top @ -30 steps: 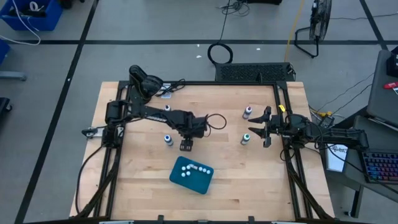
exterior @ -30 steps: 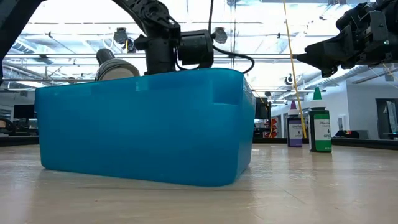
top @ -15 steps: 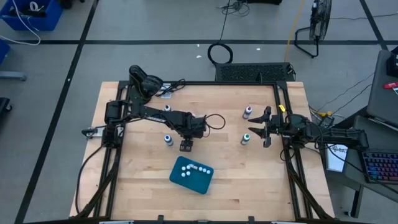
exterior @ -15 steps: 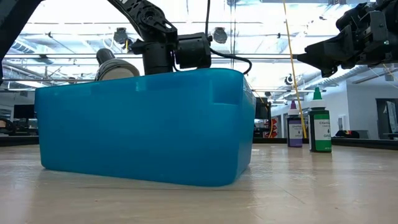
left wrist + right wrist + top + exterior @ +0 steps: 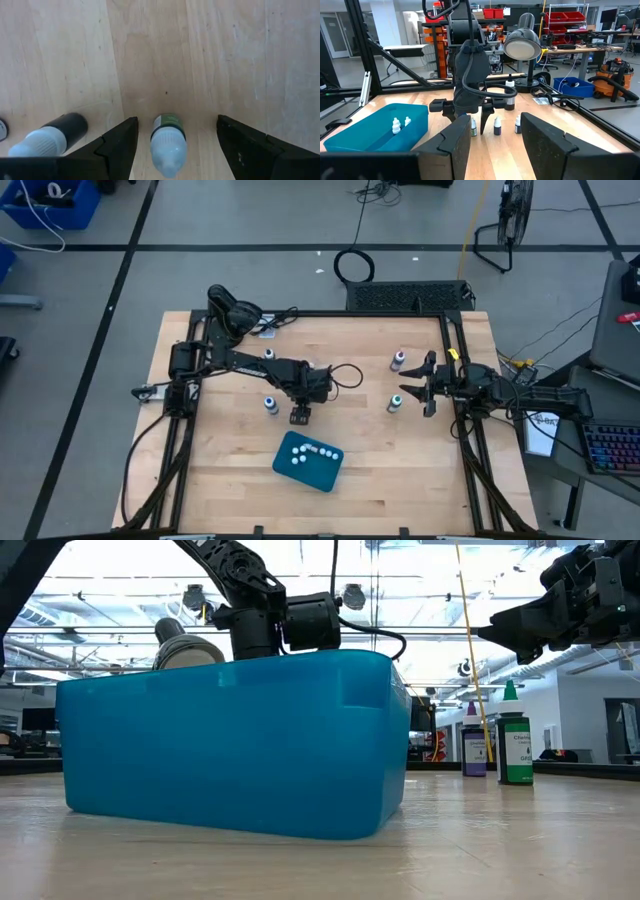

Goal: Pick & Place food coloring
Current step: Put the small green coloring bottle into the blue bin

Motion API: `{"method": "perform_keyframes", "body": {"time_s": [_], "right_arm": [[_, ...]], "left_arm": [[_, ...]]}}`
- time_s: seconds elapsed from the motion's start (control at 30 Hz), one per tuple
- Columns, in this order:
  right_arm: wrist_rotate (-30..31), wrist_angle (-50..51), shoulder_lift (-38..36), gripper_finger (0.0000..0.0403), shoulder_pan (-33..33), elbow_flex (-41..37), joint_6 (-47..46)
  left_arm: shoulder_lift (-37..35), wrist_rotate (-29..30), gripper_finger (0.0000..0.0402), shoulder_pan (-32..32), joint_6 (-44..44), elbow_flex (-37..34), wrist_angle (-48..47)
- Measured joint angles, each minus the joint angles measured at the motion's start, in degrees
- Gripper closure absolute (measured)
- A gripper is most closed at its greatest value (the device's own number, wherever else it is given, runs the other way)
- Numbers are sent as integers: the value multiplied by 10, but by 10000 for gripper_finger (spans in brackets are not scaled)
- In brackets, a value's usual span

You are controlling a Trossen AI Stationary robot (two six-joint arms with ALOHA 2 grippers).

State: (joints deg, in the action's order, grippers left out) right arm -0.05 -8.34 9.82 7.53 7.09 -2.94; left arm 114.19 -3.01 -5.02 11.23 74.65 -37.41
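The left gripper (image 5: 299,416) hangs over the middle of the bench (image 5: 220,470), its fingers (image 5: 115,145) spread wide with a small green-labelled dropper bottle (image 5: 168,143) standing on the wood between them, untouched by either finger. A darker bottle (image 5: 50,136) with a white cap stands just beside the gripper. A blue-bodied bottle (image 5: 270,404) stands nearby, toward the bench's left edge. The teal tray (image 5: 322,473) sits nearer the front edge and holds several tiny white bottles (image 5: 310,453). Near the right edge, a green bottle (image 5: 396,402) and a purple bottle (image 5: 398,361) stand upright. The right gripper (image 5: 416,384) waits between them, fingers (image 5: 452,142) wide apart and holding nothing.
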Motion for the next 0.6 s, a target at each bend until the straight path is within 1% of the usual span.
{"method": "perform_keyframes", "body": {"time_s": [0.1, 0.2, 0.3, 0.47, 0.5, 0.6], "right_arm": [[0, 0, 0, 243, 0, 0, 0], [0, 0, 0, 243, 0, 0, 0], [0, 0, 0, 243, 0, 0, 0], [0, 0, 0, 243, 0, 0, 0], [0, 0, 0, 243, 0, 0, 0], [0, 0, 0, 243, 0, 0, 0]], "left_arm": [[0, 0, 137, -1, 1, 0, 0], [0, 0, 168, 0, 2, 0, 0], [0, 0, 220, 0, 3, 0, 0], [0, 0, 324, 0, 5, 0, -3], [0, 0, 335, 0, 5, 0, -7], [-7, 2, 335, 0, 2, -1, -33]]}}
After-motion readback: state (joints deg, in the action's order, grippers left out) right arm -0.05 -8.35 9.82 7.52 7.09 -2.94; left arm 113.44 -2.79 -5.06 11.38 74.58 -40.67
